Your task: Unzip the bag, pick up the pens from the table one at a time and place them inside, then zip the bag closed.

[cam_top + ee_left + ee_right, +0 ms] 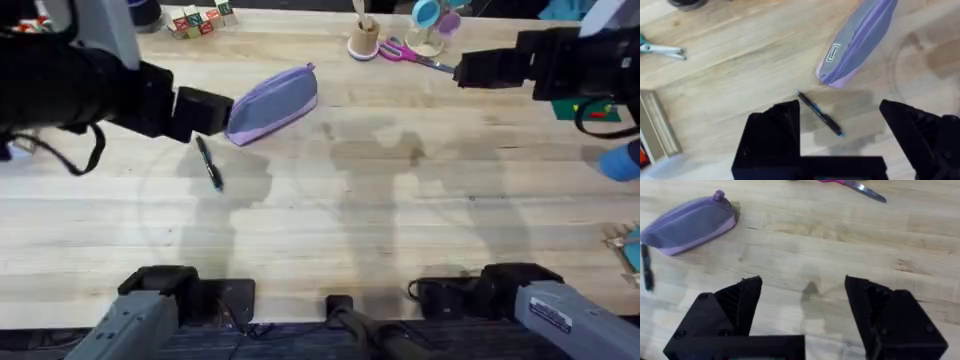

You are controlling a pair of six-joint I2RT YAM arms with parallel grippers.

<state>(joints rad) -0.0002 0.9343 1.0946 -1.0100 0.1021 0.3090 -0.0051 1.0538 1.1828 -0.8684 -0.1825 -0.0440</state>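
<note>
The bag (pixel 273 103) lies on the table (pixel 400 230), toward the far left part, set diagonal w/ its far end pointing to the back. It is lavender w/ a grey side panel, and the zipper looks closed along the length, though the pull is too small to tell for sure. One pen (pixel 209 164) lies on the wood just beside the near end of the bag, not touching it, thin and dark.

The left gripper (pixel 205 112) hangs above the table at the near-left end of the bag. In the left wrist view its fingers (pixel 772 135) are spread wide, w/ nothing between them; the pen (pixel 819 113) lies below, in the gap, and the bag (pixel 855 42) is farther off.

The right gripper (pixel 470 70) is at the far right, well apart from the bag and pen. Its fingers (pixel 730 310) are also spread, w/ bare wood under them. In the right wrist view the bag (pixel 690 224) is off to one side.

Pink-handled scissors (pixel 405 52) lie near the back edge, next to a small cup (pixel 364 40).
</note>
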